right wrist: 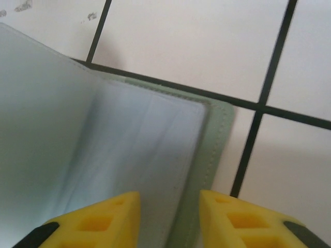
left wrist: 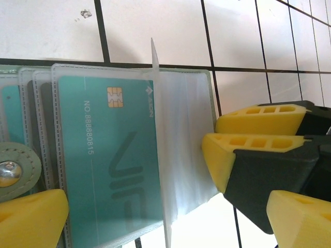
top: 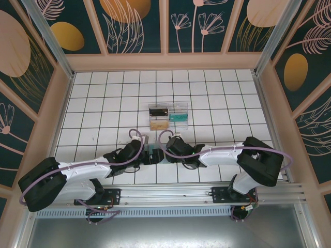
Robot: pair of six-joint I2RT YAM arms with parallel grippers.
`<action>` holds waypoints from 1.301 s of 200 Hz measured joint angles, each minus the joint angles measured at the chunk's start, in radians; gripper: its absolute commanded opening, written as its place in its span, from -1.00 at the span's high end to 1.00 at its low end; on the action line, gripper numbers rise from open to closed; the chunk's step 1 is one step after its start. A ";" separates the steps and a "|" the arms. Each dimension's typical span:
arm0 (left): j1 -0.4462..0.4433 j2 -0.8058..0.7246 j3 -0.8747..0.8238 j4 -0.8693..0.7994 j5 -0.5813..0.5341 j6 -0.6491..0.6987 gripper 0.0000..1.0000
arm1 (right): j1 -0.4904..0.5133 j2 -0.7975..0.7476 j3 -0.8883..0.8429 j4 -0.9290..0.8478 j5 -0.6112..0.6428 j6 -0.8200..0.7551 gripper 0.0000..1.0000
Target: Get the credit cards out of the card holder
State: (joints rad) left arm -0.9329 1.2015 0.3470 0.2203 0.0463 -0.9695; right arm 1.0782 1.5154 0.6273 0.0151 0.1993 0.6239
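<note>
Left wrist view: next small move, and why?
Probably close the left gripper in on the teal card to start sliding it out: the card sits inside its clear sleeve in the open card holder, that gripper is open, and the right gripper is at the holder's edge.

1. The top external camera sits high above and behind the arm bases [top: 222, 195]. It is tilted down and forward, far enough off to take in the whole tiled table [top: 103, 98] and the patterned walls [top: 165, 26].
2. The left wrist camera hangs very near the card holder [left wrist: 186, 144], facing down onto it. The right gripper [left wrist: 211, 133] shows at the right of its frame.
3. The right wrist camera is nearer yet, facing down at the holder's outer edge and the tiles beside it.
4. All three views share the card holder and the tiles around it.
</note>
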 measured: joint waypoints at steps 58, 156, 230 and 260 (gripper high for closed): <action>0.000 0.001 0.000 0.001 0.006 0.008 -0.97 | -0.005 -0.108 -0.022 -0.012 0.052 0.032 0.22; 0.000 0.003 0.000 0.008 0.032 0.023 -0.97 | -0.022 -0.154 -0.063 -0.023 0.097 0.071 0.16; 0.000 -0.010 -0.017 0.023 0.032 0.007 -0.97 | -0.023 -0.153 -0.064 -0.023 0.095 0.074 0.16; 0.000 0.005 -0.017 0.042 0.036 0.007 -0.97 | -0.023 -0.153 -0.064 -0.023 0.095 0.075 0.16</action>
State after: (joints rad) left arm -0.9329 1.2064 0.3298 0.2619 0.0826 -0.9623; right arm 1.0550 1.3621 0.5636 -0.0078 0.2947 0.6987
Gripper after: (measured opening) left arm 0.985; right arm 0.420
